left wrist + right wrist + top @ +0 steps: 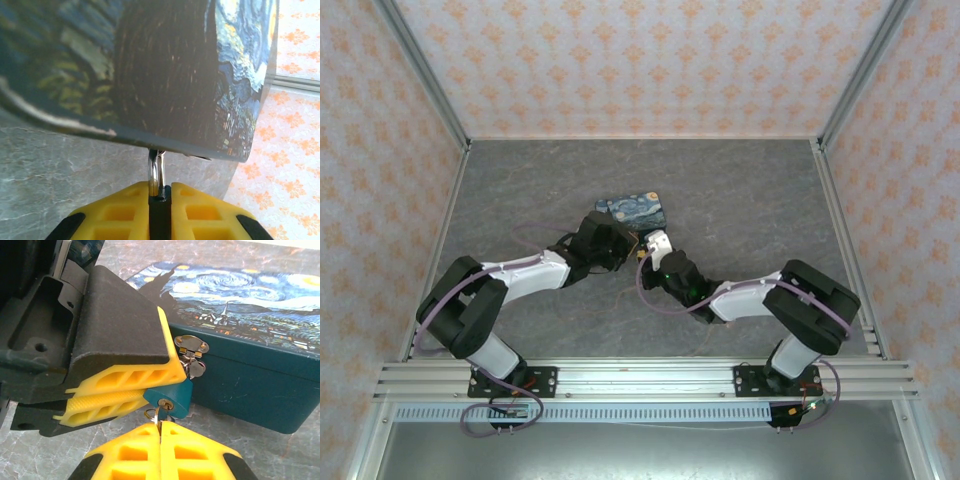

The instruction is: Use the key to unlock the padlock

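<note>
The small teal padlock (176, 392) hangs by its silver shackle (155, 172) from the metal hasp (191, 347) on the front of the blue-and-yellow painted box (240, 315). My left gripper (160, 189) is shut on the padlock's body, its yellow fingers (120, 377) coming in from the left in the right wrist view. The key (159, 414) sits in the keyhole on the padlock's underside, with a thin ring beside it. My right gripper (160, 424) is shut on the key from below. From above, both grippers (638, 248) meet at the box's (632, 210) near edge.
The painted box lies on the grey marbled floor (740, 200) near the middle of the cell. Patterned walls close in the left, right and back sides. The two arms reach inward from their bases on the rail (640, 378) at the near edge.
</note>
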Controlling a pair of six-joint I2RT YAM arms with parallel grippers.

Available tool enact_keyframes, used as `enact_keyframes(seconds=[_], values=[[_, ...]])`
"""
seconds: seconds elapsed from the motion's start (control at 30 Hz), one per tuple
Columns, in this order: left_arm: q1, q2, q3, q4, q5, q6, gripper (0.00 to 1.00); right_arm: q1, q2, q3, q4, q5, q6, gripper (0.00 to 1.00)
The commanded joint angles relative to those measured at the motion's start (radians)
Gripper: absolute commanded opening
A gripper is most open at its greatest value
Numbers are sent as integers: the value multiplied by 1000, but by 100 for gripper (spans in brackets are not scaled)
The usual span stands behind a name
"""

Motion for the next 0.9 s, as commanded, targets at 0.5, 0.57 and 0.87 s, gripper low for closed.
enact_keyframes(seconds=[0.5, 0.57, 0.87], values=[[22, -81, -85, 24, -38, 31, 62, -56, 69, -39, 52, -39, 181, 0], [35, -112, -87, -12, -49, 51, 66, -66, 65, -41, 51, -55, 216, 0], [91, -308, -82, -183, -147, 212, 79, -167, 94, -55, 97, -294, 528, 0]])
